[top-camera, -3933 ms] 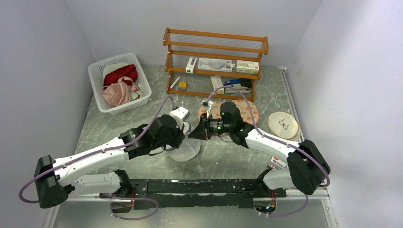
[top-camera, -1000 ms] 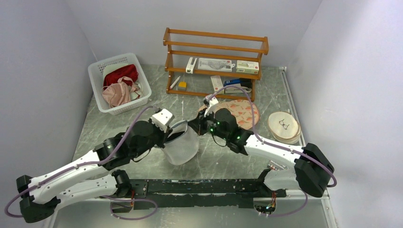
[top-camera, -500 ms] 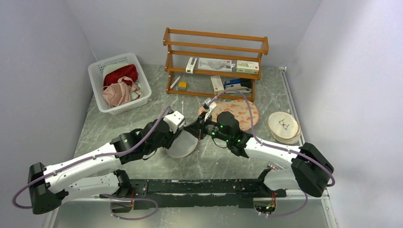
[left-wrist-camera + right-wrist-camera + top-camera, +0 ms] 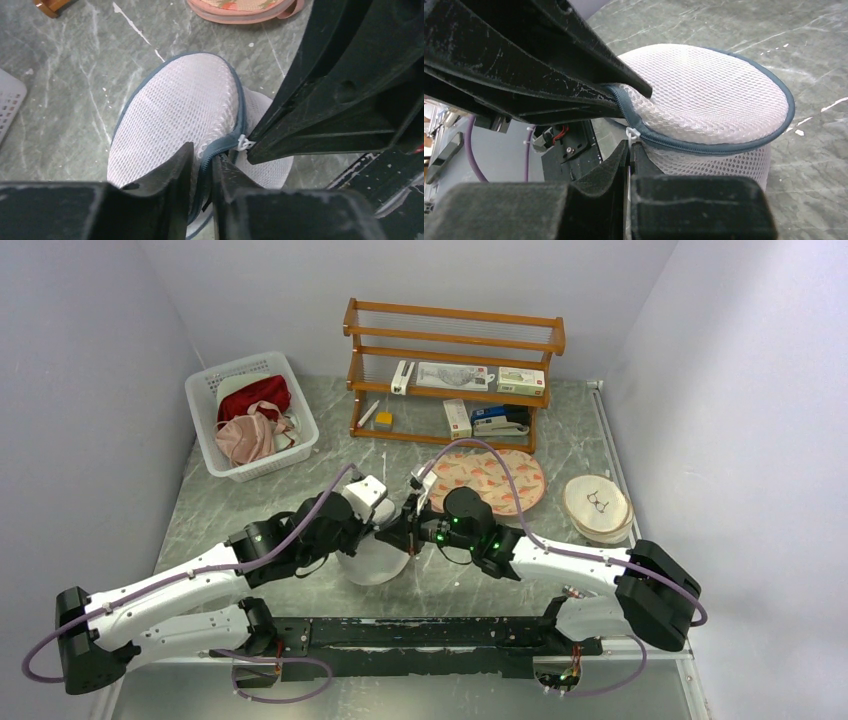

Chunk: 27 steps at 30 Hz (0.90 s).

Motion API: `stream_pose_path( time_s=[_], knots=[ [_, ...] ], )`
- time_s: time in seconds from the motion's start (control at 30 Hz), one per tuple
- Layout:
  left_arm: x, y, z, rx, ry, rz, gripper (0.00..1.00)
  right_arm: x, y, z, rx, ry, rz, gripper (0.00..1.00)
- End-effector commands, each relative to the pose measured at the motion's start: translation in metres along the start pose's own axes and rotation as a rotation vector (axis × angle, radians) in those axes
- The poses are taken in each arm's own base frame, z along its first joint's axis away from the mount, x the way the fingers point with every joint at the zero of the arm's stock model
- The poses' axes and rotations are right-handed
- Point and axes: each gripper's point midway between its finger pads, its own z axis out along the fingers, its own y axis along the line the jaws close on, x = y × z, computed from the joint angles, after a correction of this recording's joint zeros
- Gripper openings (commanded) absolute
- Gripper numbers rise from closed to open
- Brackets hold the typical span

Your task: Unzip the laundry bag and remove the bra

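The small round white mesh laundry bag (image 4: 372, 565) is held up above the grey marbled table (image 4: 480, 585) between both arms. The left pincer (image 4: 202, 156) is clamped on its dark zip seam (image 4: 242, 107). The right pincer (image 4: 629, 148) pinches the white zip pull (image 4: 631, 134), and the two crowd nose to nose. A pink patterned round tray (image 4: 500, 480) lies just behind.

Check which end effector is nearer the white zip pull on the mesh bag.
Right. The right end effector is shut on the zip pull itself. The left end effector pinches the zip seam of the laundry bag just beside the pull.
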Motion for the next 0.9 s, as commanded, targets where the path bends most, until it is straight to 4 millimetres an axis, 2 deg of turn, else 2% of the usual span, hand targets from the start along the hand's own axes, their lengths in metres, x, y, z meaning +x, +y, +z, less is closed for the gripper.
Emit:
stream_pose_path(
  time_s=[0.0,0.07,0.13,0.43,0.53,0.6,0.67,0.77,0.87],
  knots=[
    [-0.023,-0.014,-0.006,0.086,-0.069,-0.016,0.23,-0.017,0.011,0.001,-0.020,-0.033,-0.027,0.00],
    [-0.025,-0.017,-0.008,0.102,-0.080,-0.016,0.12,-0.018,0.007,0.002,0.007,-0.041,-0.012,0.00],
    [-0.029,-0.017,-0.011,0.109,-0.098,-0.021,0.07,-0.022,-0.005,0.001,0.062,-0.064,0.028,0.00],
    [-0.034,0.000,-0.024,0.040,-0.152,-0.056,0.07,-0.026,-0.058,-0.022,0.079,-0.120,0.247,0.00],
    [-0.032,0.001,-0.022,0.032,-0.136,-0.054,0.07,-0.027,-0.063,-0.021,0.096,-0.096,0.219,0.00],
    [-0.030,-0.001,-0.019,0.039,-0.125,-0.049,0.07,-0.032,-0.056,-0.021,0.063,-0.101,0.199,0.00],
    [-0.029,-0.005,-0.016,0.055,-0.116,-0.043,0.14,-0.036,-0.048,-0.022,0.036,-0.110,0.175,0.00],
    [-0.026,-0.013,-0.009,0.081,-0.090,-0.034,0.41,-0.038,-0.038,-0.021,0.010,-0.102,0.130,0.00],
    [-0.022,-0.015,-0.003,0.079,-0.062,-0.029,0.56,-0.035,-0.027,-0.018,-0.017,-0.079,0.102,0.00]
  ],
)
